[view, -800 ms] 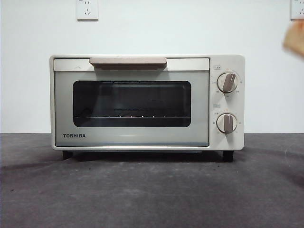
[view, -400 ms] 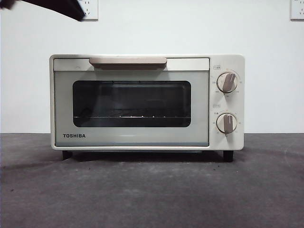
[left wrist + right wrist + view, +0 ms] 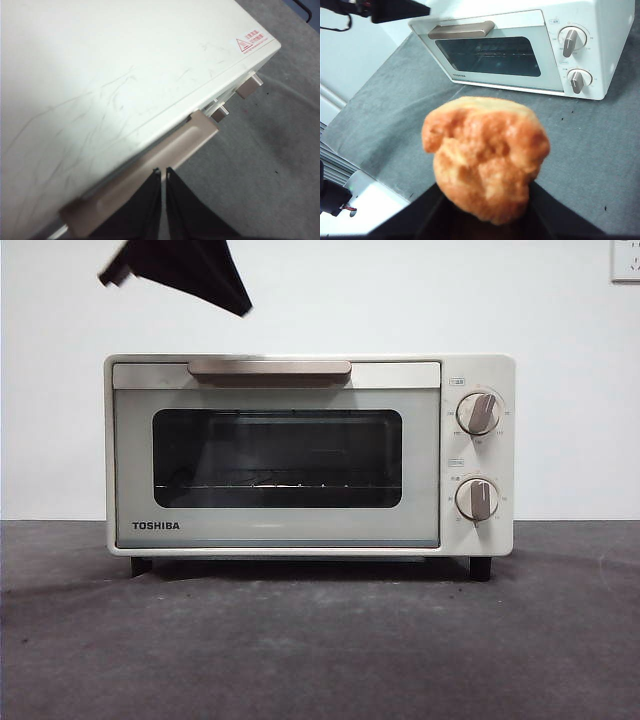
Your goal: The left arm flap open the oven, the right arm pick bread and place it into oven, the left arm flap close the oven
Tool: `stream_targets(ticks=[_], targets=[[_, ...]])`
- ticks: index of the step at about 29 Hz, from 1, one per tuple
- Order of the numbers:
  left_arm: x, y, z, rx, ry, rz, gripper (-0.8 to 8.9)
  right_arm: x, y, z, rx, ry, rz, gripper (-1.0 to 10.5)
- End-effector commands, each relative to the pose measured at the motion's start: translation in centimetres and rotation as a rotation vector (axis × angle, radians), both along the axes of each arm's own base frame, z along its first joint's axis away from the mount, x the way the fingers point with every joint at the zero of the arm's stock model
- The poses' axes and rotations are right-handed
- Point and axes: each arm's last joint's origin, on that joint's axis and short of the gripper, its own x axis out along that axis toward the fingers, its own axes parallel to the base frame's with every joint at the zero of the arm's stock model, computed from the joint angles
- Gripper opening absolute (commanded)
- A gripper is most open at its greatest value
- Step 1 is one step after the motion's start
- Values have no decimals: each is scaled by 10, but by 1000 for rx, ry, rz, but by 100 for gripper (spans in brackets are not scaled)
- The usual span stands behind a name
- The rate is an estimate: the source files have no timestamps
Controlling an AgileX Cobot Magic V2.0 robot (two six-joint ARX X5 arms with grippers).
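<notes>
Standing on the dark grey table, the cream-white oven has its glass door fully shut, the beige bar handle running along the door's top edge and its 2 beige knobs stacked one over the other at the side. The left gripper hangs above the oven's top, near the handle, its 2 black jaws pressed together with only a thin slit between them and nothing in between; in the front view it shows as a dark pointed shape high over the handle's end, clear of the oven. The right gripper is out over the table in front of the oven and well apart from it, pinching the bread, a lumpy golden-orange bun, between its 2 jaws, so the bun is held in the air and not resting on the table. A white wall rises behind the oven.
</notes>
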Motion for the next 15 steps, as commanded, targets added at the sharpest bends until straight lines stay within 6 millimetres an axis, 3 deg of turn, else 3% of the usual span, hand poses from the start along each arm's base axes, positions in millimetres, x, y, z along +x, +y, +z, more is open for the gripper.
stream_targets(ticks=[1, 15], targets=[[9, -8, -3, 11, -22, -20, 16, -1, 0, 5, 15, -14, 3, 147], [27, -16, -31, 89, 48, -12, 16, -1, 0, 5, 15, -14, 3, 147]])
